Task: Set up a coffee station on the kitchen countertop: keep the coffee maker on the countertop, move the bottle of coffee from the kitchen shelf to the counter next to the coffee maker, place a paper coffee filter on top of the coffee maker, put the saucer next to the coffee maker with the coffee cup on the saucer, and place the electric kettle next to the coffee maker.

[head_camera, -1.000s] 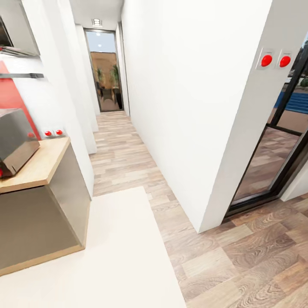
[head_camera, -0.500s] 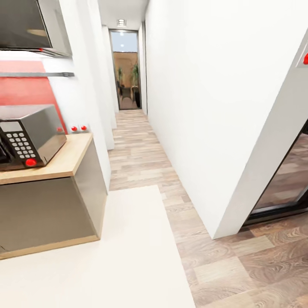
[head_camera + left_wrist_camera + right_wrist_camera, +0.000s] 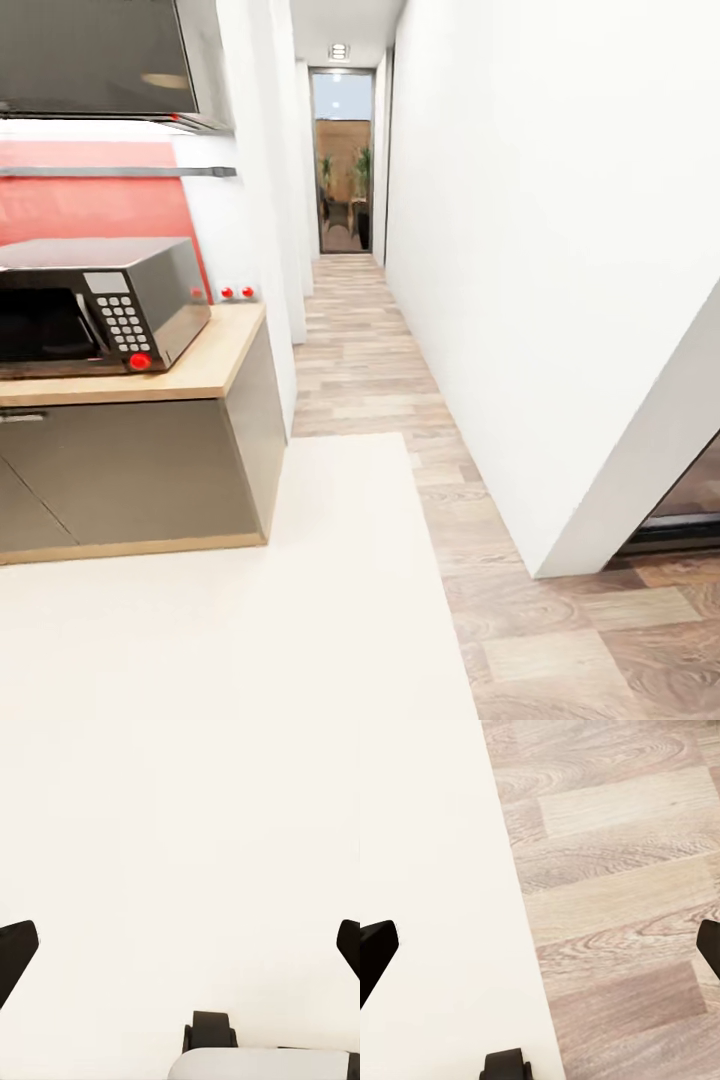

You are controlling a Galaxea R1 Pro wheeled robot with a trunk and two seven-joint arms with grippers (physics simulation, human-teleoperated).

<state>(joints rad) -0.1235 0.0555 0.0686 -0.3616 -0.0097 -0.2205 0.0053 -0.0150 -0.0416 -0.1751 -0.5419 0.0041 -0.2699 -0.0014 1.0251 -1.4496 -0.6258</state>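
left tool (image 3: 180, 945) fingers spread wide, right tool (image 3: 540, 945) likewise

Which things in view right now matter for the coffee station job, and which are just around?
For the job:
- light wooden countertop on the grey cabinet
- left gripper, open, over the cream rug
- right gripper, open

Just around:
- black and silver microwave
- wood plank floor
- white wall
- red backsplash

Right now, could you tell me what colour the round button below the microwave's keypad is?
Red; the button on the microwave shows best in the head view.
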